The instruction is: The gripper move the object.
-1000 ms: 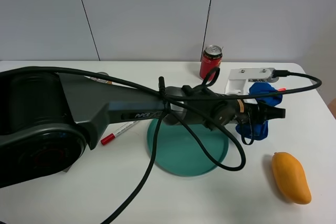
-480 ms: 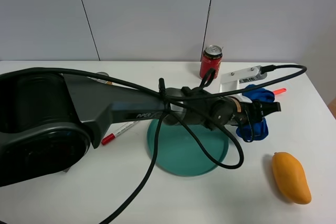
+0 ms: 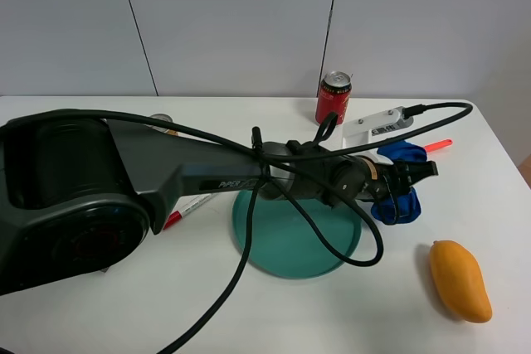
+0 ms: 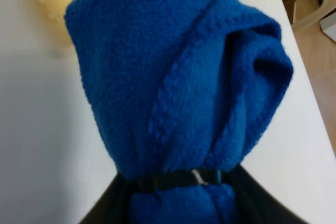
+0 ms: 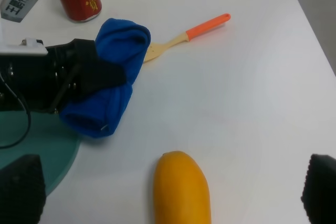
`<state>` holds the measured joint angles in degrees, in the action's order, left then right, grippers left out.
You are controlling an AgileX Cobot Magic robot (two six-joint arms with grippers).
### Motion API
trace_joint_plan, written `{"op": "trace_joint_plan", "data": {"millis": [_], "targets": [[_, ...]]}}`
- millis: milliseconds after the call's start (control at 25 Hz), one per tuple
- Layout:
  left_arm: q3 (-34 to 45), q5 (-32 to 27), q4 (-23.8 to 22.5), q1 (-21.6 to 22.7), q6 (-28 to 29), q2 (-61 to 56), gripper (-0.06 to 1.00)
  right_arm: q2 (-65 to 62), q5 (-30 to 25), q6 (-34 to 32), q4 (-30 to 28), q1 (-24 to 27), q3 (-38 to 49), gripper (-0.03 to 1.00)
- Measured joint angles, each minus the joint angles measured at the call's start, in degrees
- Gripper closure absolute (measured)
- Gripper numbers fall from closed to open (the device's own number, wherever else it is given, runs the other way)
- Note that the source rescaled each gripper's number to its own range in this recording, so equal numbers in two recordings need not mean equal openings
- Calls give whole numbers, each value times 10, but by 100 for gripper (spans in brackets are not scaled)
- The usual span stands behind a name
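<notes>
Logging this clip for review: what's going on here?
The left pincer, stretched across the table, is shut on a bunched blue cloth just past the right edge of the teal plate. Whether the cloth is off the table is unclear. A mango lies nearby, untouched.

A teal plate [image 3: 278, 246] lay near the middle of the white table [image 3: 315, 321]. At about one o'clock from it a red can [image 3: 333, 98] stood upright, close to the grey wall panels [image 3: 232, 22]. At four o'clock, well apart from the plate, a yellow-orange mango [image 3: 459, 280] lay on its side. At nine o'clock a marker [image 3: 192, 206] with a red cap lay slanted near the rim (its far end was hidden, so its full length could not be told). At two o'clock an orange-handled utensil [image 5: 186, 36] with a pale wooden end lay flat.
</notes>
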<state>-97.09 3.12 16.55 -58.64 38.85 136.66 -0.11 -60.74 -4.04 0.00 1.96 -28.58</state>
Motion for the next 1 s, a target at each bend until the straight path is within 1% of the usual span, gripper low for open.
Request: {"op": "trace_joint_plan", "data": {"millis": [80,120,160,200,240,280,320,360,440,520,680,760,800,840,920,1000], "targets": [[0,3,0,0,0,0,94,0,0,0,0,0,0,-3],[0,4,0,0,1,0,88,0,0,0,0,0,0,-3],[0,6,0,0,2,0,73,0,0,0,0,0,0,-3],[0,10,1,0,2,0,57,0,0,0,0,0,0,-3],[0,13,1,0,4,0,35,0,0,0,0,0,0,-3],[0,15,1,0,8,-1,18,0,0,0,0,0,0,-3],[0,16,1,0,12,-2,7,0,0,0,0,0,0,-3],[0,16,1,0,15,-3,2,0,0,0,0,0,0,-3],[0,17,1,0,16,-4,-3,0,0,0,0,0,0,-3],[0,17,1,0,16,-4,-4,0,0,0,0,0,0,-3],[0,9,1,0,16,-18,-5,0,0,0,0,0,0,-3],[0,-8,-3,0,9,-40,-5,0,0,0,0,0,0,-3],[0,-22,-13,0,-4,-57,-5,0,0,0,0,0,0,-3],[0,-39,-28,0,-24,-73,-5,0,0,0,0,0,0,-3],[0,-81,-71,0,-90,-119,-5,0,0,0,0,0,0,-3],[0,-150,-134,0,-199,-166,-5,0,0,0,0,0,0,-3]]}}
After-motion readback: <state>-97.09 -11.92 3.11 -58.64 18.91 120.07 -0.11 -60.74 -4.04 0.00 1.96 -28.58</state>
